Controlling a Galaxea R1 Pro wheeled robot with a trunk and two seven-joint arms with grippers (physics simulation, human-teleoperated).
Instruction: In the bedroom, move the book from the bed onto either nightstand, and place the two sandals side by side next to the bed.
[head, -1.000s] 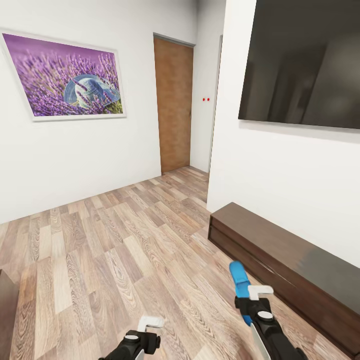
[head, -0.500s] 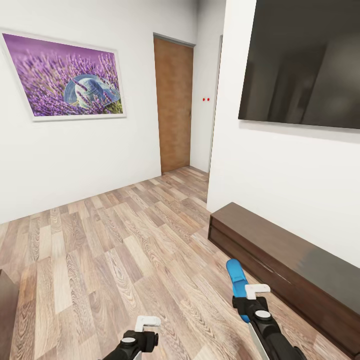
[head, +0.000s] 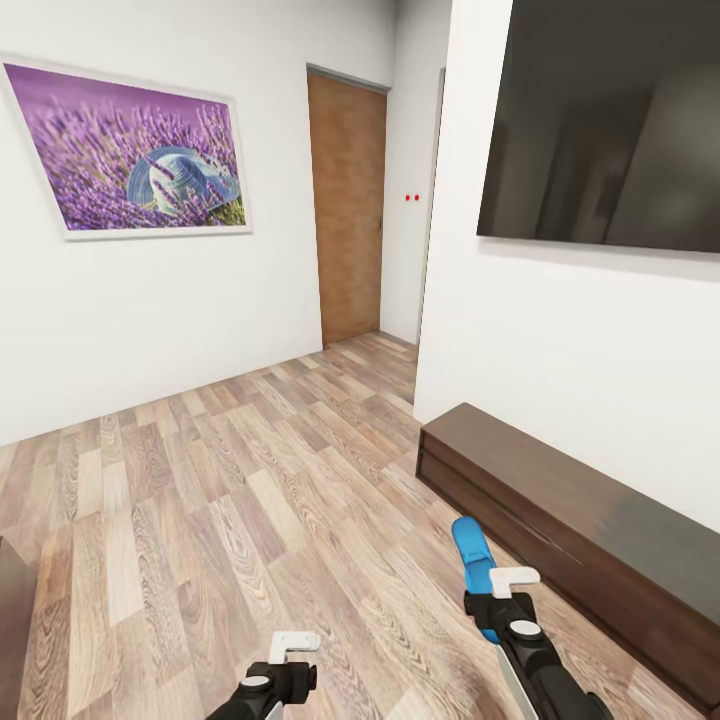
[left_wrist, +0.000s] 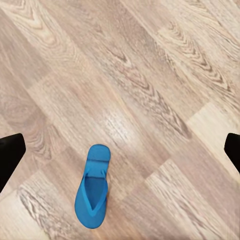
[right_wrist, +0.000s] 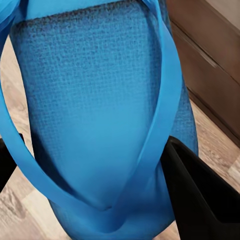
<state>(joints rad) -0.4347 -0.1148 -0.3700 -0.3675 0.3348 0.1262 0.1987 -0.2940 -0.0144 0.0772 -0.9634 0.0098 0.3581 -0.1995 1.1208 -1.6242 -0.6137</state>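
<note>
In the head view my right gripper (head: 497, 598) is shut on one bright blue sandal (head: 470, 552), held roughly flat with its heel pointing away, above the wood floor beside the long bench. The right wrist view shows that sandal (right_wrist: 100, 110) close up, a black finger (right_wrist: 200, 195) pressed against its edge. My left gripper (head: 290, 655) hangs low and open with nothing in it. Its wrist camera looks straight down at the other sandal (left_wrist: 92, 189), lying flat on the floor planks between the spread fingertips (left_wrist: 10, 159). The book, the bed and the nightstand are out of view.
A long low dark-wood bench (head: 560, 510) runs along the right wall under a big dark screen (head: 610, 120). A lavender picture (head: 135, 160) hangs on the left wall, and a wooden door (head: 348, 210) stands at the back. A dark brown edge (head: 10, 620) shows at the lower left.
My right gripper and the sandal in it have barely moved. The left gripper has barely moved in the picture.
</note>
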